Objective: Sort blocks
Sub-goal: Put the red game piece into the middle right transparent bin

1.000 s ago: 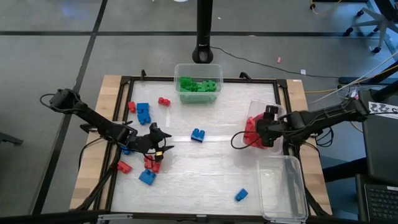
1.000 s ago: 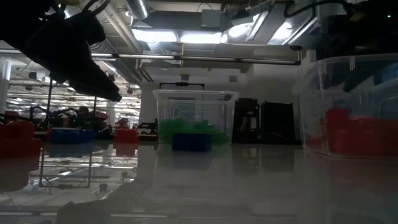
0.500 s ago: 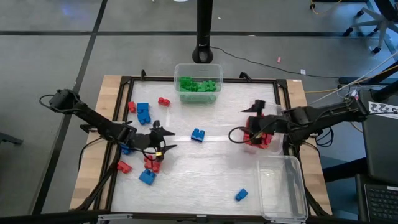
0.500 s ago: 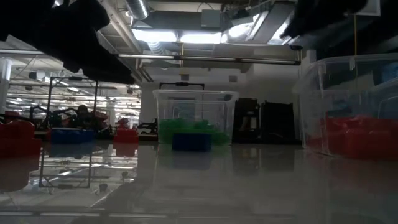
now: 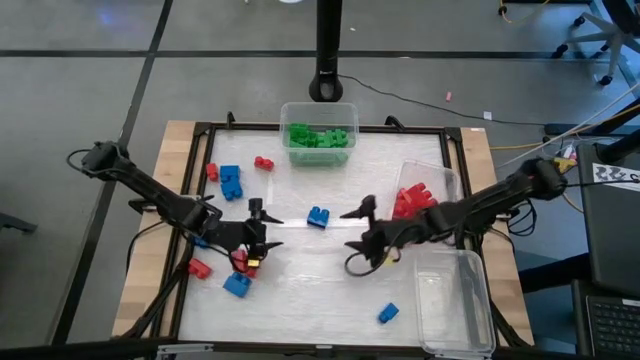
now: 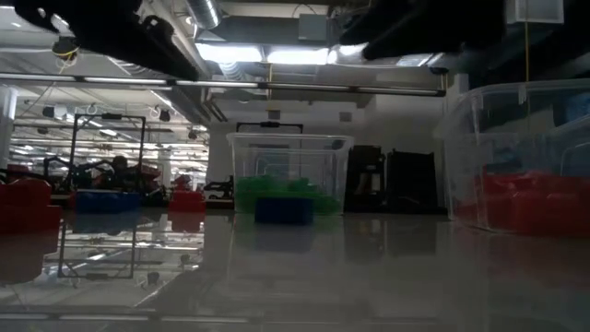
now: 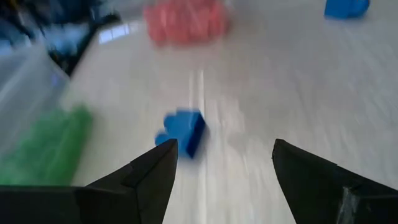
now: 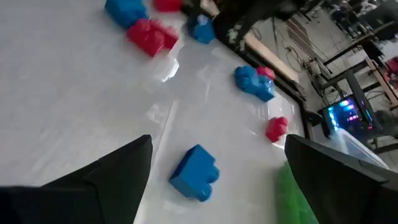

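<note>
While both arms reach toward the table's middle, a blue block is seen lying between them, untouched. The left gripper is held with its jaws spread and empty, above red blocks at the table's left. The right gripper is likewise spread and empty, beside the red tub. Green blocks are gathered in the far tub. An empty tub sits at the near right.

the high view is evenly lit and sharp, with soft glare streaks on the table. the low view is dim and backlit by bright ceiling lights, arms mere silhouettes. both wrist views are bright but smeared with blur.
</note>
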Robot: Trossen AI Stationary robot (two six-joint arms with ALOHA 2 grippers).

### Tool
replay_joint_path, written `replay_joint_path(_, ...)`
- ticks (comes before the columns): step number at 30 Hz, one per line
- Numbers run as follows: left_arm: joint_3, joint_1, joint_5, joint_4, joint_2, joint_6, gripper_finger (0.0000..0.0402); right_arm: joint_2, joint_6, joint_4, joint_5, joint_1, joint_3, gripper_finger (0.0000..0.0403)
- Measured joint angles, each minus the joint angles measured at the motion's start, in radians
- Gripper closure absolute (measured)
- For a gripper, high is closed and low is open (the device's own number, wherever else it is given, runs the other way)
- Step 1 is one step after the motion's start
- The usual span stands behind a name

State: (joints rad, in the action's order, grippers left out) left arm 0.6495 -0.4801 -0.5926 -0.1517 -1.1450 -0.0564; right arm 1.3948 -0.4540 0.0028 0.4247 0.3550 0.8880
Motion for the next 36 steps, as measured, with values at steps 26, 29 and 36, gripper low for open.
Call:
replay_joint_path(26, 0.120, -0.096, 0.294, -0.561, -0.072, -1.163, 0.0150, 0.209, -0.183, 0.335, 0.010, -0.002, 0.000, 0.0038)
replay_joint_path(29, 0.112, -0.096, 0.328, -0.561, -0.112, -1.218, 0.0150, 0.209, -0.183, 0.334, 0.010, -0.002, 0.000, 0.0038)
replay_joint_path(36, 0.111, -0.092, 0.418, -0.528, -0.228, -1.244, 0.0150, 0.209, -0.183, 0.332, 0.009, -0.002, 0.000, 0.0038)
